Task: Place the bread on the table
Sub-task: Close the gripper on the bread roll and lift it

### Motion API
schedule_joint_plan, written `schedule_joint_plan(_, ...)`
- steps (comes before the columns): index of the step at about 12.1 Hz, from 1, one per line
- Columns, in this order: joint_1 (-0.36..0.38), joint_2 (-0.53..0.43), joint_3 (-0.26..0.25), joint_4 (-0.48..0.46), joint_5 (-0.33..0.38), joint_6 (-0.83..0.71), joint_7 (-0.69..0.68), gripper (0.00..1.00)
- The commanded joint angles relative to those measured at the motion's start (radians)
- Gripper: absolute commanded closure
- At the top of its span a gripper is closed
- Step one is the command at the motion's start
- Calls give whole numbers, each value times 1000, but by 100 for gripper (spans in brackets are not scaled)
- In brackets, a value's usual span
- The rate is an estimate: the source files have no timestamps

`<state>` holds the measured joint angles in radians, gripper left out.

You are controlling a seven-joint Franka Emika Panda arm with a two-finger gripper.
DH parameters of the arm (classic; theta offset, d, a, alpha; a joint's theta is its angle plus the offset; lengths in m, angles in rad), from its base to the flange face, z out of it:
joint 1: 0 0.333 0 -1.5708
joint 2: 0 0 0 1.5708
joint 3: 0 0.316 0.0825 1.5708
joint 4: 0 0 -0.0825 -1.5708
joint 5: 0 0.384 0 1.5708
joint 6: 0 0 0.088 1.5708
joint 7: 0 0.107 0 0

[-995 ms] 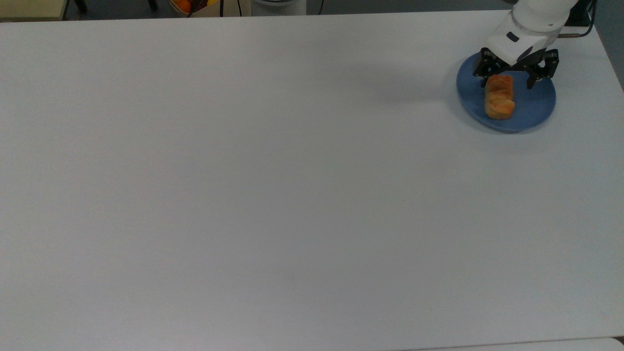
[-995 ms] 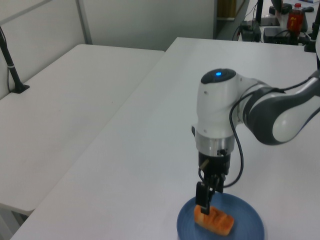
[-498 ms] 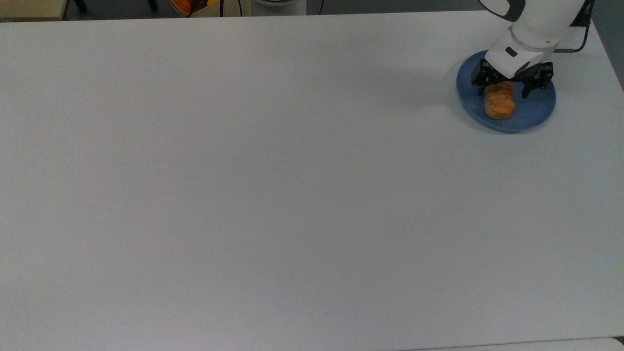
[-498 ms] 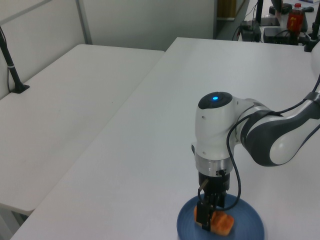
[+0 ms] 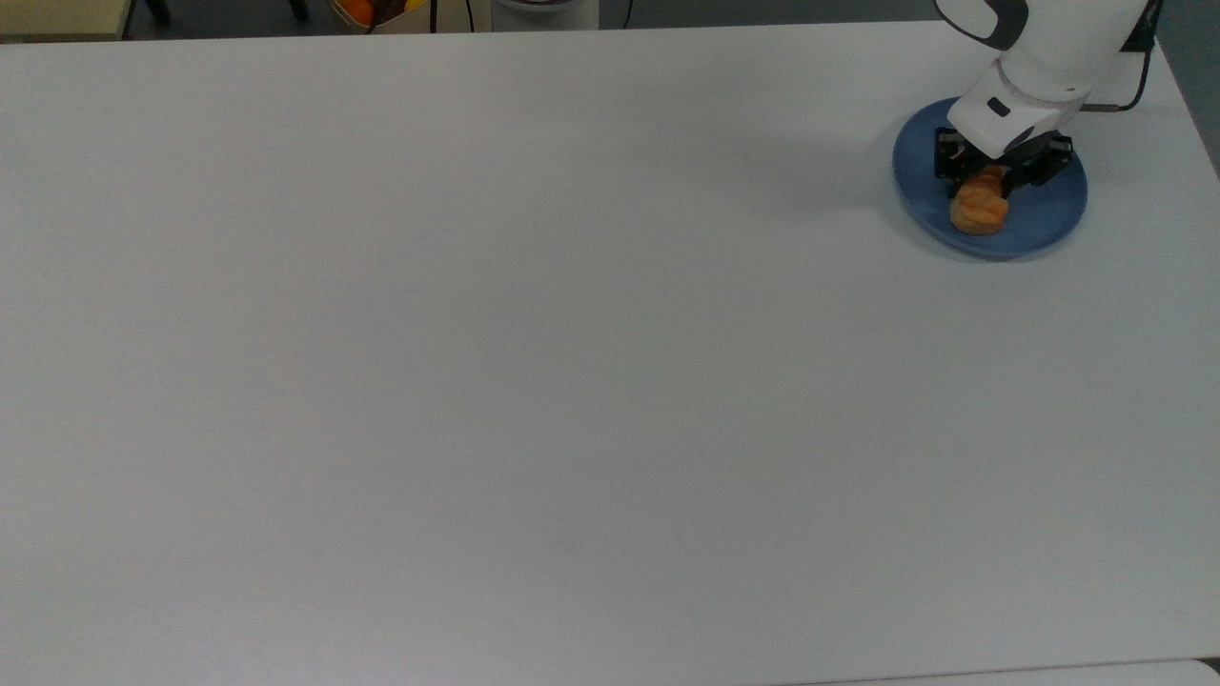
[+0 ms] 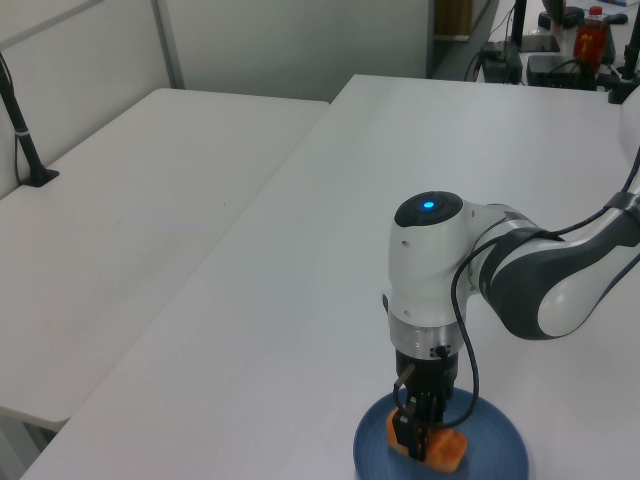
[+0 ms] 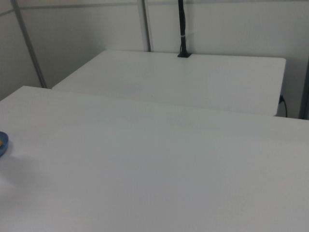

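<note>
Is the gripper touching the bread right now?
Touching. In the top view the gripper has its black fingers closed against both sides of the bread on the plate, no gap showing.

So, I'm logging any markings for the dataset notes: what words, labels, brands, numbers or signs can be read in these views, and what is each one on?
None can be read.
The bottle at the far end of the left view has a red label, too small to read.
The arm, the blue plate, the bread and the table show no writing.
</note>
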<state>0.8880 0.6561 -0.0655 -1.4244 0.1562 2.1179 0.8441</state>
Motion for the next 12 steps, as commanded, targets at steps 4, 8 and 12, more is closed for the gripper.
schedule_joint_plan(4,19,-10,-22,42,-47,-4,46,53)
schedule_joint_plan(8,8,-50,-26,42,-50,-22,43,52)
schedule_joint_plan(12,-50,-76,-28,42,-75,-24,29,51)
